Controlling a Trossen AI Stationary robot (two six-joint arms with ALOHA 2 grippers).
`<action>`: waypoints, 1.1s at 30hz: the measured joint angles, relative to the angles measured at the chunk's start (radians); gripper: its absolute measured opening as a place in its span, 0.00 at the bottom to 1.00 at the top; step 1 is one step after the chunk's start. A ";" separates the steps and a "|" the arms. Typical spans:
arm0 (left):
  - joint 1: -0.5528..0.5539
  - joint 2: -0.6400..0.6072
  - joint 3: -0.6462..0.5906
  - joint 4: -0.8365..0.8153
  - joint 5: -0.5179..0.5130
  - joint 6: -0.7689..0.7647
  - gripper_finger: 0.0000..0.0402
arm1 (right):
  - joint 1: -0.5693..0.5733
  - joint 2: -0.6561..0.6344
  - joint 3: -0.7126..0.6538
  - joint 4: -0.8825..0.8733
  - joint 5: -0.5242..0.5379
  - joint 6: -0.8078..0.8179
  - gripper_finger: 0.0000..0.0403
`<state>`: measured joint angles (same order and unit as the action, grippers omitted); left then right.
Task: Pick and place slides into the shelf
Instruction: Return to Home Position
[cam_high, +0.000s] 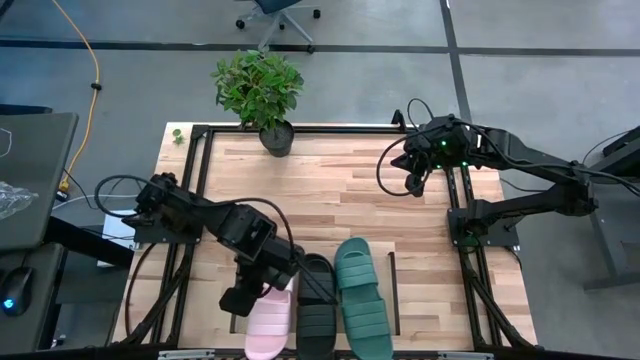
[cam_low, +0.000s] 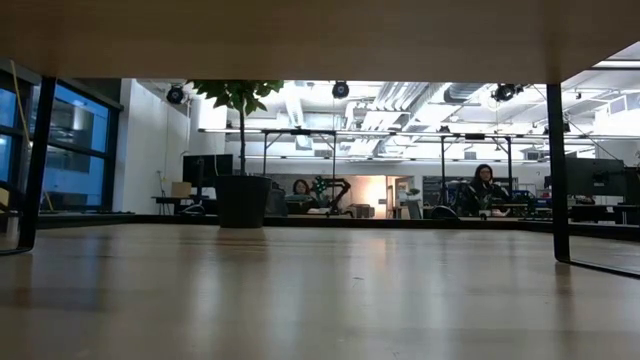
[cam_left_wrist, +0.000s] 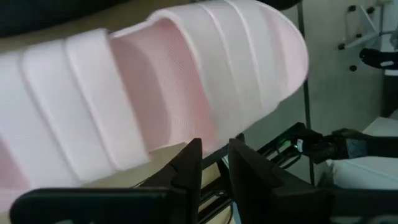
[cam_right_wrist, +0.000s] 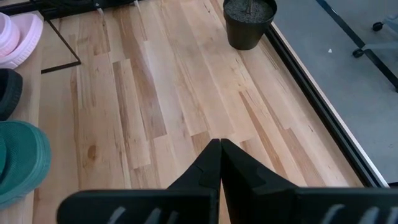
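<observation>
While the pink slide (cam_high: 270, 318), black slide (cam_high: 317, 305) and green slide (cam_high: 360, 298) lie abreast on the shelf (cam_high: 392, 290) (the low view catches none), the left gripper (cam_left_wrist: 214, 149) sits narrowly parted, empty, beside the pink one. The right gripper (cam_right_wrist: 219, 146) is closed, empty, over the table's (cam_high: 330, 190) far right.

High view: I read even, bright overhead light on the desk (cam_high: 330, 190). The left arm (cam_high: 200, 215), the right arm (cam_high: 530, 160) and the plant (cam_high: 258, 85) cast only faint, soft shadows.

Low view: backlit. The ceiling lights (cam_low: 380, 100) in the room behind are bright, and the dim desk surface carries their pale reflections under a dark band at the top.

Right wrist view: a mild sheen lies on the boards near the pot (cam_right_wrist: 249, 22).

Left wrist view: the pink slide (cam_left_wrist: 155, 93) is evenly lit.
</observation>
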<state>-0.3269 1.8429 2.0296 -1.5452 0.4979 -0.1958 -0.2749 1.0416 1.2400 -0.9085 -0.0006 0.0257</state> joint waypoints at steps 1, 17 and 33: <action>0.004 -0.006 0.000 -0.001 -0.013 -0.001 0.17 | 0.000 0.000 0.000 0.000 0.000 0.000 0.00; 0.134 -0.089 0.000 -0.007 -0.167 0.058 0.17 | 0.000 0.000 0.000 -0.001 0.000 0.002 0.00; 0.273 -0.136 0.000 0.151 -0.488 0.291 0.17 | 0.000 0.000 0.000 -0.001 -0.005 0.048 0.00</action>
<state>-0.0540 1.7068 2.0300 -1.3940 0.0102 0.0949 -0.2750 1.0416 1.2400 -0.9092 -0.0051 0.0737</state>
